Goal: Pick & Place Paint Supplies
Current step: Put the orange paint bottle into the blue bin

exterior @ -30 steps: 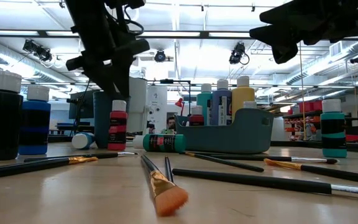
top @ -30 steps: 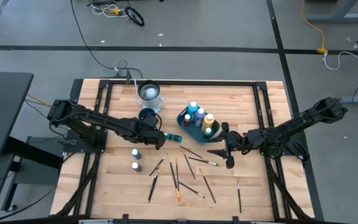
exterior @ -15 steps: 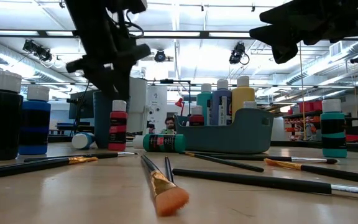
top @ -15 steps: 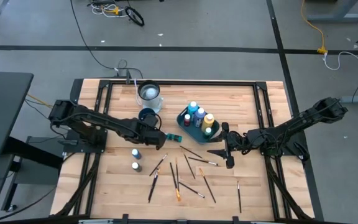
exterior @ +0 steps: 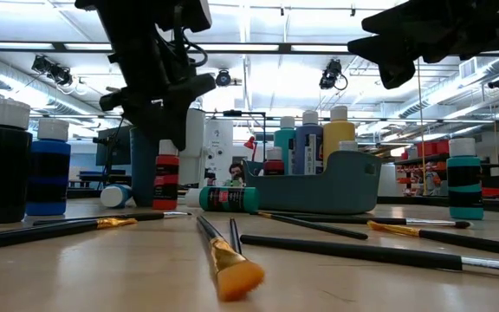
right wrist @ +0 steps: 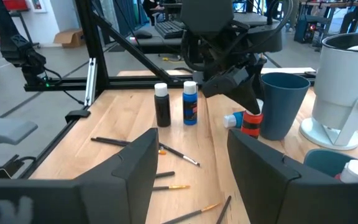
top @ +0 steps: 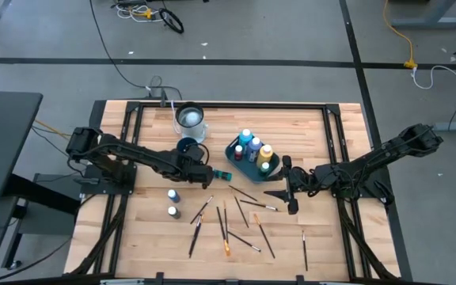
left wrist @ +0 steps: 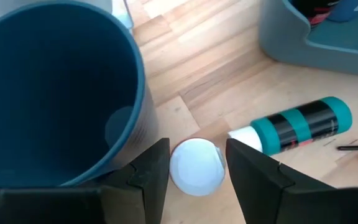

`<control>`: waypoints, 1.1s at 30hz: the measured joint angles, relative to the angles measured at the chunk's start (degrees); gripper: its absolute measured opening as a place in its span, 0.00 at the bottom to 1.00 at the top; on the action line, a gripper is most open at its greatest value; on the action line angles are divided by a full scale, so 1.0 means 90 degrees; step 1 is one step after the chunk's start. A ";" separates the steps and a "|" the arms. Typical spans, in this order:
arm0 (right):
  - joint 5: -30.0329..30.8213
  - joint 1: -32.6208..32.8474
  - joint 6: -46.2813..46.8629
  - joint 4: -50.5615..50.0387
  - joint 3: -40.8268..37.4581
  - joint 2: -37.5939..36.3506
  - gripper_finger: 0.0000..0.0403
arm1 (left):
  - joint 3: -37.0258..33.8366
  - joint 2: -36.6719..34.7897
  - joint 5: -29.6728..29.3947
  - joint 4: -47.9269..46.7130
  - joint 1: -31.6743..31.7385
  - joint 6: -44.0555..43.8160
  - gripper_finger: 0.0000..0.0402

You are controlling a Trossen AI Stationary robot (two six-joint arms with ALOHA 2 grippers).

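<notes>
Red paint bottle with a pale cap [left wrist: 196, 167], beside the dark blue cup [left wrist: 48, 93], sat between our left gripper's [left wrist: 196, 163] part-open fingers; we feared tipping it.

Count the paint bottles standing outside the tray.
4: red bottle between the left gripper's fingers, black bottle and blue bottle nearer the front, teal bottle beside the tray; others may be hidden.
</notes>
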 joint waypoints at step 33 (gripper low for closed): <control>0.0002 0.0000 -0.0001 0.0007 -0.0001 0.0000 0.48 | 0.1392 -0.0047 -0.0349 0.1789 -0.0133 0.3241 0.32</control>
